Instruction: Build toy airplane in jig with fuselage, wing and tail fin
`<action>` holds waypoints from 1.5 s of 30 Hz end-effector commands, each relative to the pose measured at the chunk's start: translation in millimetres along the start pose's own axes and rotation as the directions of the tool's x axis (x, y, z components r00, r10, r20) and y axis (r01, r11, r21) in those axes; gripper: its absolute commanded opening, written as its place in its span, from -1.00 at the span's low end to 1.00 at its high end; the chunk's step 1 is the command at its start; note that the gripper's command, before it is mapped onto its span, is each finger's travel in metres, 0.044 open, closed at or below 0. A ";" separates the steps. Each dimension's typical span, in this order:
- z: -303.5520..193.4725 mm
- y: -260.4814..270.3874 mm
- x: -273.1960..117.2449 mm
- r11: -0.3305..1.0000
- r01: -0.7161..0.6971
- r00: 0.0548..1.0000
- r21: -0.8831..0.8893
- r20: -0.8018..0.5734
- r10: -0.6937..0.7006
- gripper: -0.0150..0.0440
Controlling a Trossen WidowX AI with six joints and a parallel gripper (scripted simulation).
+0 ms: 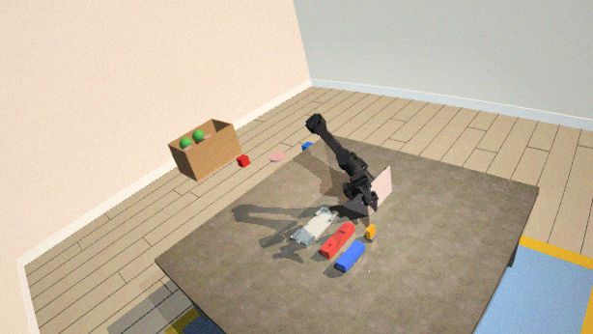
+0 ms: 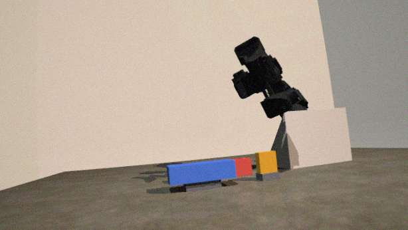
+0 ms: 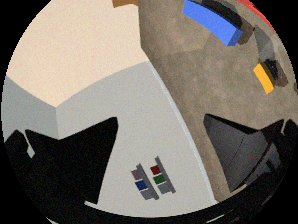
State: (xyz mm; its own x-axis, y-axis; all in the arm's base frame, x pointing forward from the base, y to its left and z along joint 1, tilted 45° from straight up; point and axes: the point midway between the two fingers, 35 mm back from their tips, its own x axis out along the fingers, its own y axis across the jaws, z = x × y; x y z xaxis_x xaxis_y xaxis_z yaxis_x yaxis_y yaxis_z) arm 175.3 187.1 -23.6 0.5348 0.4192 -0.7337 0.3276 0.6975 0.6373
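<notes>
The red fuselage (image 1: pixel 333 246) (image 2: pixel 244 167) lies beside the pale jig (image 1: pixel 316 228), outside its cradle. The blue wing (image 1: pixel 350 256) (image 2: pixel 201 173) (image 3: pixel 210 22) rests on a low dark stand, in front of the fuselage. The orange tail fin (image 1: pixel 370 232) (image 2: pixel 266 162) (image 3: pixel 263 78) stands upright on its own small dark stand. My gripper (image 1: pixel 362 197) (image 2: pixel 254 99) (image 3: pixel 162 120) is open, with nothing between its fingers. It hangs in the air behind the parts, clear of all of them. The jig is not visible in the exterior view, and the fuselage barely shows in the wrist view.
A pale upright panel (image 1: pixel 382 185) (image 2: pixel 319 137) stands on the table (image 1: pixel 425 261) (image 2: pixel 100 206) close to the arm. A brown box (image 1: pixel 214 154) holding green balls, a red cube (image 1: pixel 243 160) and a pink disc (image 1: pixel 277 156) are beyond the table edge.
</notes>
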 end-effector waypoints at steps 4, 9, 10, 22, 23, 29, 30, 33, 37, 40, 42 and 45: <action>9.4 -2.8 8.4 0.995 0.087 0.996 -0.047 0.033 -0.085 1.00; 43.7 -13.7 24.9 0.901 0.387 0.921 -0.197 0.128 -0.368 1.00; 50.9 -15.9 26.0 0.867 0.444 0.895 -0.225 0.144 -0.421 1.00; 136.9 -23.3 -11.1 0.175 0.794 0.395 -0.582 0.275 -0.877 1.00; 144.5 -21.8 -17.1 0.109 0.784 0.344 -0.611 0.282 -0.896 1.00; 155.6 -18.8 -26.1 0.016 0.757 0.271 -0.653 0.292 -0.917 1.00; 155.6 -18.8 -26.1 0.016 0.757 0.271 -0.653 0.292 -0.917 1.00; 155.6 -18.8 -26.1 0.016 0.757 0.271 -0.653 0.292 -0.917 1.00; 164.1 -43.1 -17.8 0.016 0.757 0.271 -0.653 0.292 -0.917 1.00; 171.4 -67.7 -12.2 0.014 0.758 0.269 -0.652 0.294 -0.917 1.00; 171.4 -67.7 -12.2 0.014 0.758 0.269 -0.652 0.294 -0.917 1.00; 174.5 -77.1 -9.4 0.013 0.758 0.269 -0.652 0.294 -0.917 1.00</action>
State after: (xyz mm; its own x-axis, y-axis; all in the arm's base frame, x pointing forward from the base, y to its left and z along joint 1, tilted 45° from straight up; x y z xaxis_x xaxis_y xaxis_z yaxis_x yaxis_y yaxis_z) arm 279.1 32.5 -19.5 0.0631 -0.6960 -0.7153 -0.0936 0.7095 -0.6985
